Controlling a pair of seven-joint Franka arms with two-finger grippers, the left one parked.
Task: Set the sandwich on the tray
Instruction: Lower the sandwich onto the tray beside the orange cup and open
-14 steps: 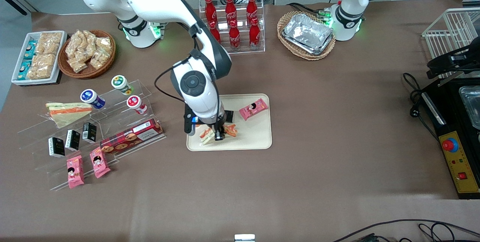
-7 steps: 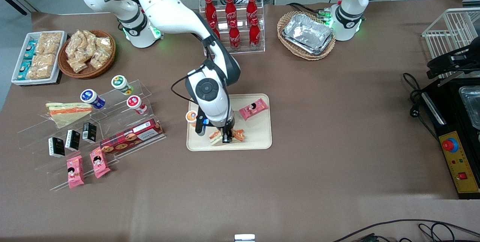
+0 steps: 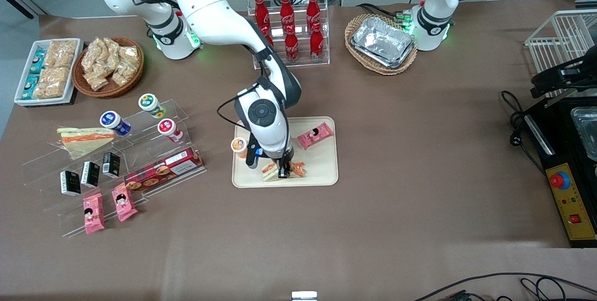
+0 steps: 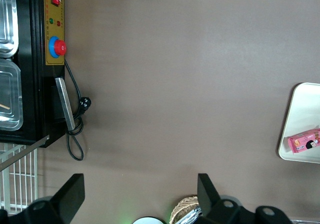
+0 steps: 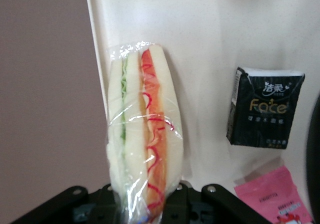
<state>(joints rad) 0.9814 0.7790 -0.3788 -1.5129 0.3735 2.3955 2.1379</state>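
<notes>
I am carrying the sandwich [image 5: 145, 134], pinched in my gripper [image 3: 281, 171], lower and nearer the tray [image 3: 322, 170] edge than a second ago, release pending.

Gripper [image 3: 282, 173]: we find it low over the tray [image 3: 326, 170], fingers closed on the sandwich [image 3: 270, 171], at the tray's edge nearest the front camera.
Obstacles on tray: we note a black carton [image 5: 265, 108] just beside the sandwich, a pink packet [image 3: 315, 135] farther from the camera, and an orange-lidded cup [image 3: 239, 145] at the rim.
Free room: we see bare tray between packet and near rim, and open brown table [image 3: 396, 151] toward the parked arm's end.
</notes>
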